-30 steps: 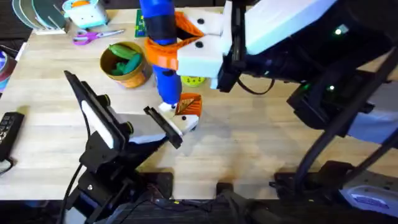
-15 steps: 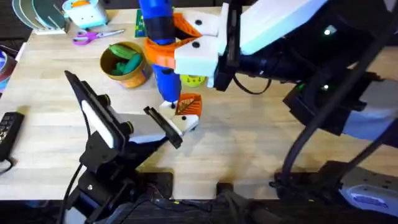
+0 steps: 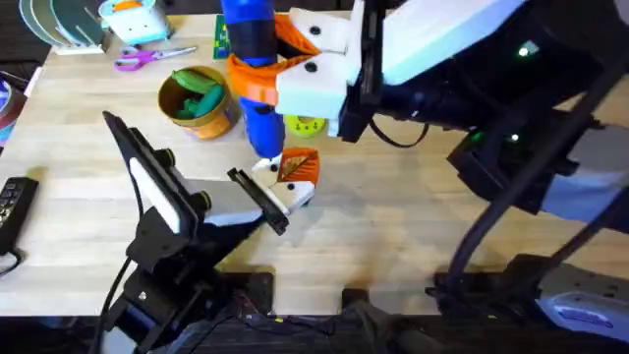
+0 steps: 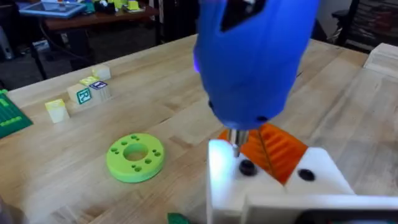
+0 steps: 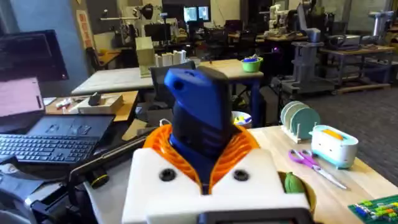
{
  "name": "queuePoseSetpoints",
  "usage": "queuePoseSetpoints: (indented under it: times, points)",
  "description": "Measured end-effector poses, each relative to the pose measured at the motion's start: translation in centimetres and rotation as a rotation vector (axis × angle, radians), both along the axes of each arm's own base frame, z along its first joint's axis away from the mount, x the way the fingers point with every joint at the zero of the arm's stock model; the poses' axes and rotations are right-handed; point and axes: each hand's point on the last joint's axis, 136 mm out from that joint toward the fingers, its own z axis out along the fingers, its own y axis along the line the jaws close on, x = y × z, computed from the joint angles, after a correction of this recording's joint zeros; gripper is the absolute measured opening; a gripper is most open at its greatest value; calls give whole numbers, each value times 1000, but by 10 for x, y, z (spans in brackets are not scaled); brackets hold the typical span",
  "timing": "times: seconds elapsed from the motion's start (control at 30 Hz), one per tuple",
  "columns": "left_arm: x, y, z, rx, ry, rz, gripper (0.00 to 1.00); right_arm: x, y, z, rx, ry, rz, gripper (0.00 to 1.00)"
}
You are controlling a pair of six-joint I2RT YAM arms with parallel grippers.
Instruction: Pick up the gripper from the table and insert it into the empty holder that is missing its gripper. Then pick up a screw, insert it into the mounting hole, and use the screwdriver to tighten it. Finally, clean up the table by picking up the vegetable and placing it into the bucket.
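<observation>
Bucket (image 3: 200,101) stands toward the far left of the table (image 3: 413,226), upright, with green toy pieces inside; a dark green vegetable (image 3: 201,102) lies among them, though the separate pieces are hard to tell apart. Right gripper (image 3: 270,74) is clamped on the blue screwdriver (image 3: 254,69), orange pads (image 5: 244,146) pressed to either side of its body, tool held upright near table centre. In the left wrist view the metal tip (image 4: 236,149) comes down onto the top of the white holder (image 4: 273,183), just beside a dark screw head (image 4: 247,167); whether the tip sits in a hole cannot be told. Orange finger (image 3: 298,164) sits at the holder, ribbed face showing. Left gripper (image 3: 285,197) lies low on the table under the screwdriver; its jaw state cannot be told. Against the frames of a second and half a second ago, the screwdriver, holder and bucket sit where they were; the right arm's white forearm has shifted only slightly. Green disc (image 4: 135,157) lies flat beyond the holder, apart from it. Scissors (image 3: 152,56) and a small light-blue box (image 3: 138,20) crowd the far left edge; a dark remote (image 3: 12,206) lies at the left edge. Near-right wood surface is open.
</observation>
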Motion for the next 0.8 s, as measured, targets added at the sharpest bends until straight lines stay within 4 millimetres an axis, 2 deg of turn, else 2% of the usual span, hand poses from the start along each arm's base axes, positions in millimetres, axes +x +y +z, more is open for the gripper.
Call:
queuePoseSetpoints:
  times: [0.8]
  points:
    - [0, 0, 0, 0, 0, 0, 5, 1, 1, -6, -15, 43, 4, 23]
